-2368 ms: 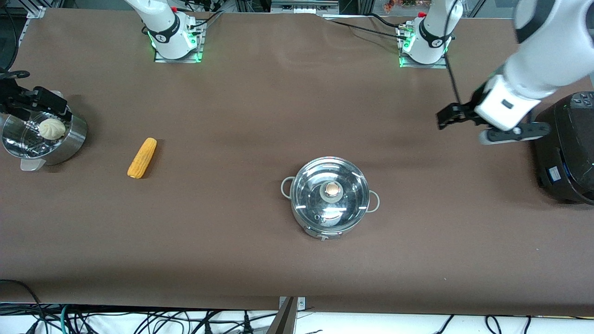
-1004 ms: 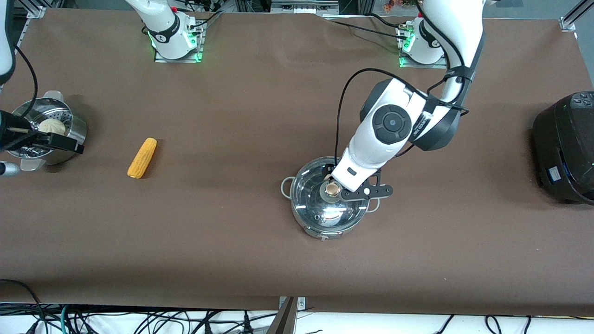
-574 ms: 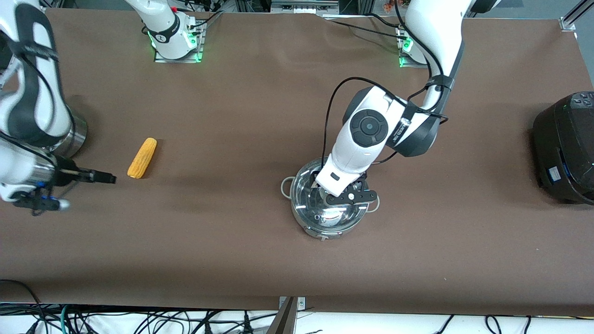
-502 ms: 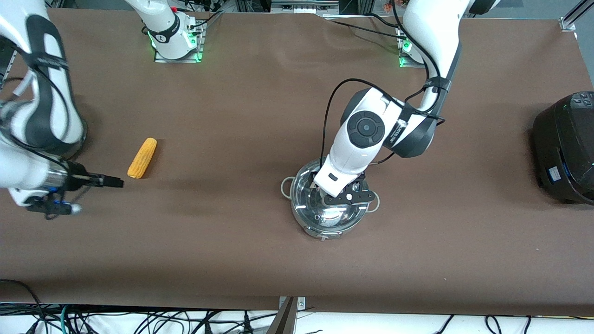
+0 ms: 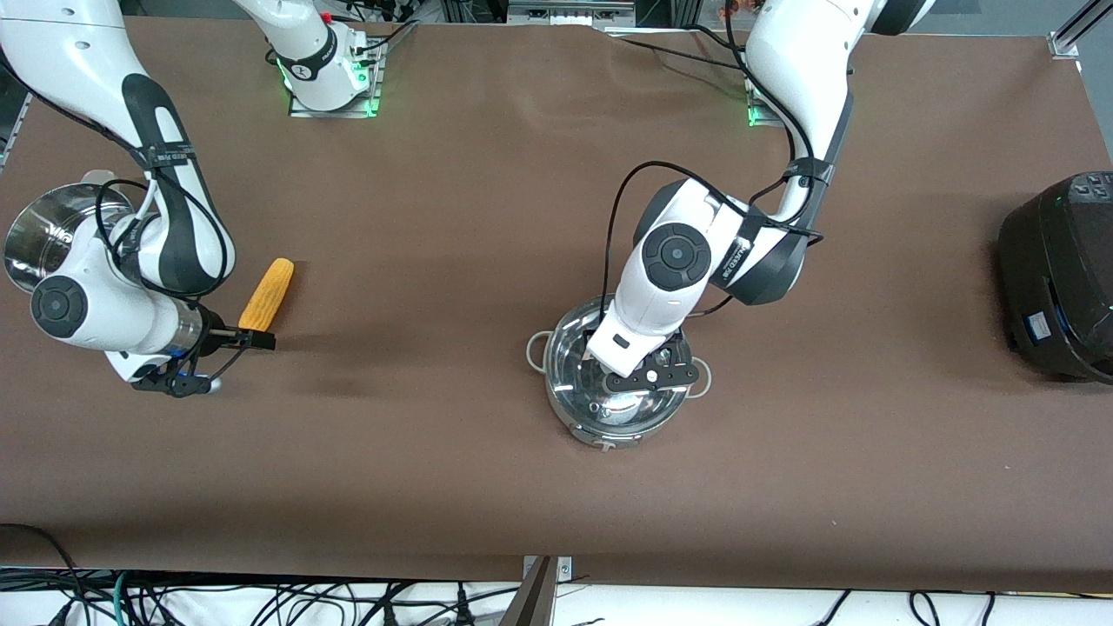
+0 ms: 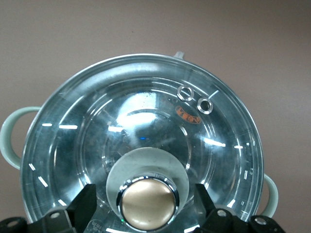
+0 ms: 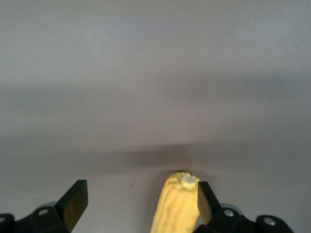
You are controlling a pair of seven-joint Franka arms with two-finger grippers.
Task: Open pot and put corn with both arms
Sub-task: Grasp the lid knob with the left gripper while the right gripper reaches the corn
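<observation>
The steel pot (image 5: 567, 416) stands mid-table with its glass lid (image 6: 146, 121) on. My left gripper (image 6: 145, 200) is open low over the lid, one finger on each side of the tan knob (image 6: 147, 204), with a gap on both sides. In the front view the left gripper (image 5: 639, 369) and its wrist hide the knob. The yellow-orange corn (image 5: 268, 291) lies flat toward the right arm's end of the table. My right gripper (image 5: 252, 337) is open at the cob's end nearer the front camera. The corn's tip (image 7: 179, 201) lies between the fingers, close against one fingertip (image 7: 203, 200).
A steel steamer basket (image 5: 35, 233) stands at the right arm's end, partly hidden by that arm. A black cooker (image 5: 1056, 278) sits at the left arm's end. Brown cloth covers the table (image 5: 435, 217).
The right arm swung from the steamer basket down to the corn's nearer end. The left gripper came in over the pot and dropped around the lid knob, its fingers narrowing slightly.
</observation>
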